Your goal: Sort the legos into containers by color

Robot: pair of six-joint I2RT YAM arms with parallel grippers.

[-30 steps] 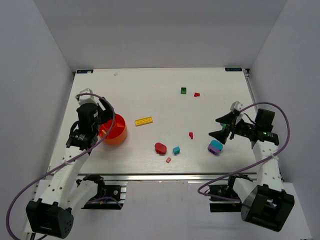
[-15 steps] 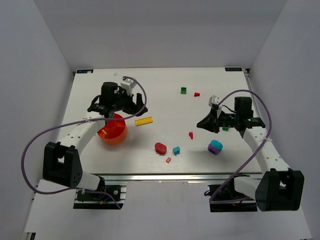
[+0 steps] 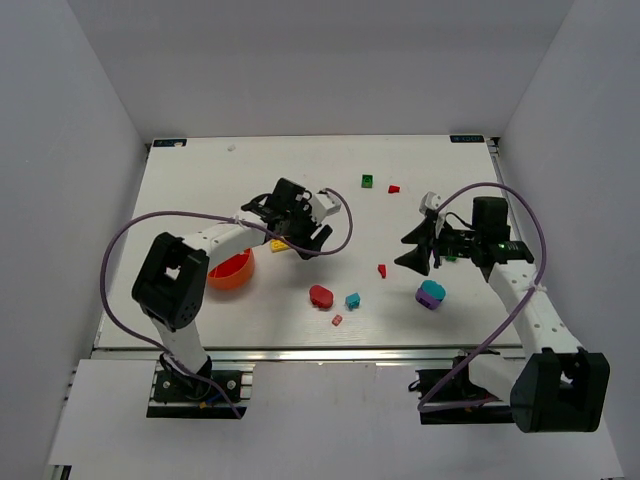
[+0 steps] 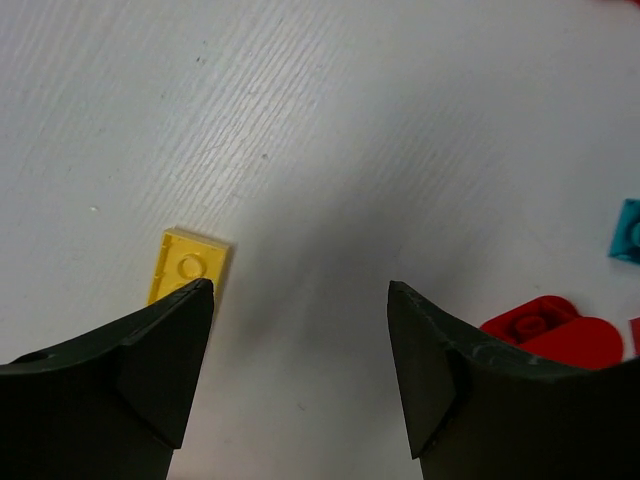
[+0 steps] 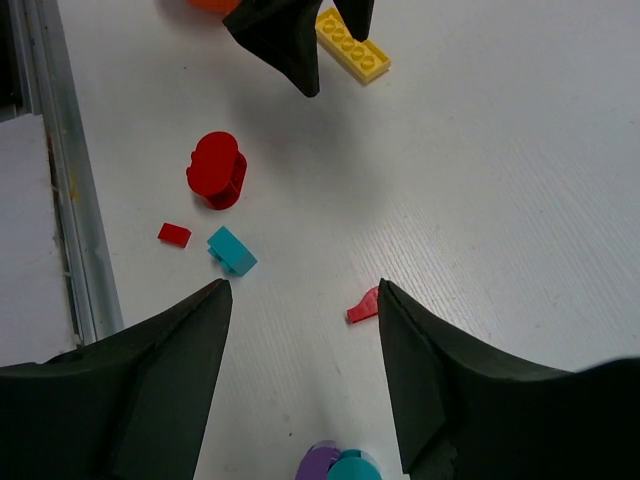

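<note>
My left gripper (image 3: 298,243) is open and empty, low over the table. A long yellow lego (image 3: 279,243) lies just by its left fingertip (image 4: 190,300) and also shows in the left wrist view (image 4: 190,262). The orange bowl (image 3: 233,272) sits to its left. My right gripper (image 3: 403,251) is open and empty, above a small red lego (image 5: 363,306). A teal lego (image 5: 232,250), a red rounded lego (image 5: 217,170), a tiny red lego (image 5: 174,234) and a purple-and-teal piece (image 5: 340,467) lie around it. No red bowl shows.
A green lego (image 3: 368,181) and a red lego (image 3: 394,188) lie at the far middle of the table. Another green bit (image 3: 451,257) lies by the right arm. The metal table edge (image 5: 60,180) runs along the near side. Both arms' purple cables loop above the table.
My left arm has swung from over the orange bowl to the right, down to the yellow lego. My right gripper has shifted left toward the small red lego.
</note>
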